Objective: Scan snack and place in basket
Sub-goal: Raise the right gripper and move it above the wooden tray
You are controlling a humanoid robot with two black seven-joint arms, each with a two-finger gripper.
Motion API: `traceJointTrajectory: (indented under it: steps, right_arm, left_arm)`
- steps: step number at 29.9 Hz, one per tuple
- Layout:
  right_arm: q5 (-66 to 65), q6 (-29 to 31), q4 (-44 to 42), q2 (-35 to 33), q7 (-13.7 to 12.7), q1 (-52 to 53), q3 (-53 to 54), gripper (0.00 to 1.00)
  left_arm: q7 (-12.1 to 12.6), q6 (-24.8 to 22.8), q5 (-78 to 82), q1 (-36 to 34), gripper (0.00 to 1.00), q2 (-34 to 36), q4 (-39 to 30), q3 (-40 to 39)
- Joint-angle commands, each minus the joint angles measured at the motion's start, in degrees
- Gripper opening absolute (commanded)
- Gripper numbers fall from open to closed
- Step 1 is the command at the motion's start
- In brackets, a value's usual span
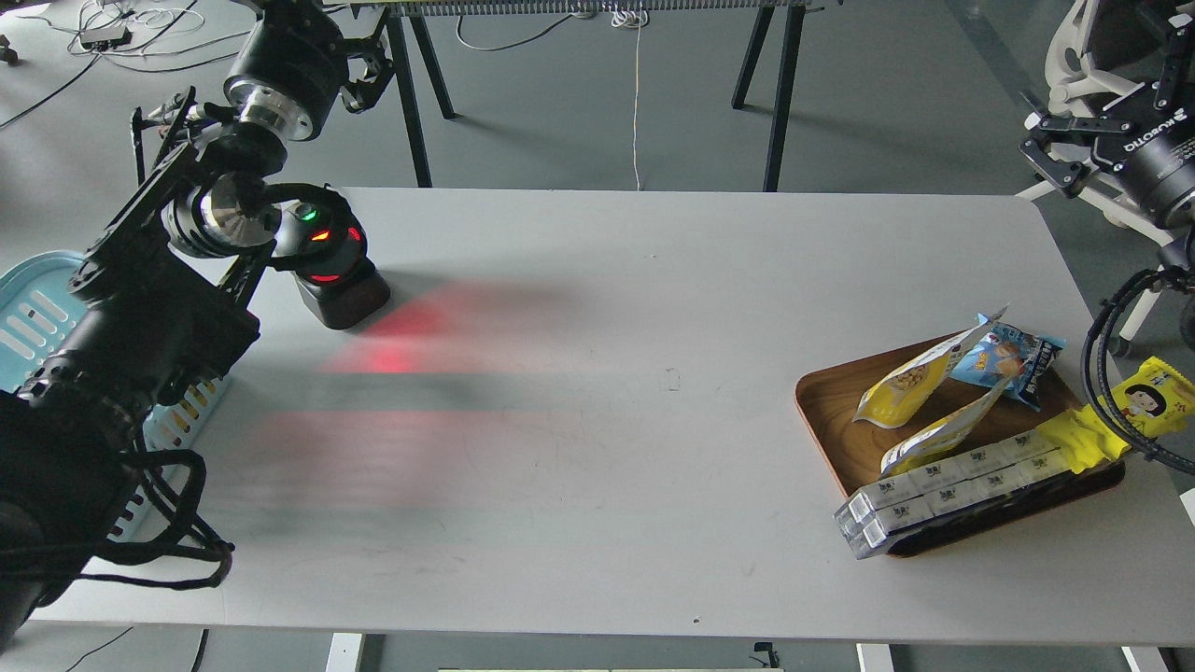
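Lying in the brown wooden tray [831, 397] at the table's [597, 420] right end: 2 yellow-and-white bean pouches. The upper snack [910, 381] leans against a small blue snack bag [1013, 359]; the 2nd pouch [943, 431] sits just below it, touching a long multi-pack of white cartons [943, 495] with a yellow cartoon-face end [1153, 397] overhanging the tray edge. Nothing grips either pouch.

Right gripper [1050, 149] is at the upper right, off the table, well apart from the tray; fingers seen dark and small, jaw spread cannot be told.

Left gripper [327, 201] is high up, beyond the black scanner [331, 271], 1 unit, lit red and green, throwing red light on the tabletop. Jaw state hidden behind the wrist; cannot tell.

1 light blue basket [37, 308] at the left edge, partly behind the left arm.
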Motion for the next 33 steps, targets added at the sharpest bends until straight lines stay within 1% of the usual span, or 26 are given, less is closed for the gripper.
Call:
traceJointTrajectory:
  steps: [1,4,11,15,20,23,28,30,33]
  right_arm:
    - [0.2,0.0,0.0,0.0,0.0,0.0,0.6,1.0]
    - [0.2,0.0,0.1,0.4,0.0,0.0,1.7,1.0]
    - [-0.5,0.0,0.4,0.4,-0.4,0.0,1.6,1.0]
    - [-3.2,0.0,0.6,-0.2,-0.6,1.0,1.4,1.0]
    - [-5.0,-1.5,0.5,-1.1,-0.8,4.6,-0.1,1.0]
    - [-6.8,-2.4,0.1,-1.6,-0.7,12.0,-7.9,1.0]
    - [-6.9,-3.0,0.2,-0.7,-0.7,27.8,-26.6,1.0]
    - [-7.0,-3.1,0.6,1.1,-0.7,32.1,-31.7,1.0]
    - [-8.7,-3.5,1.8,1.4,-1.3,38.8,-39.0,1.0]
  left_arm:
    - [-0.1,0.7,-0.1,-0.3,1.0,0.1,0.0,-0.1]
    - [0.3,2.5,-0.2,-0.8,1.0,0.1,0.2,0.1]
    - [0.7,2.5,0.0,-0.4,1.0,0.5,0.2,0.5]
    - [0.6,2.5,0.1,-0.3,1.0,1.6,-0.2,0.7]
    - [0.3,2.5,0.1,-0.4,1.0,2.0,-0.4,0.7]
    - [0.2,2.5,0.1,-0.5,1.0,2.1,-0.4,0.7]
    - [0.1,2.4,0.1,-0.6,1.0,3.0,-0.4,0.6]
    - [0.0,2.4,0.1,-0.8,1.0,3.0,-0.4,0.6]
    - [0.0,2.4,0.1,-1.0,1.0,3.1,-0.4,0.5]
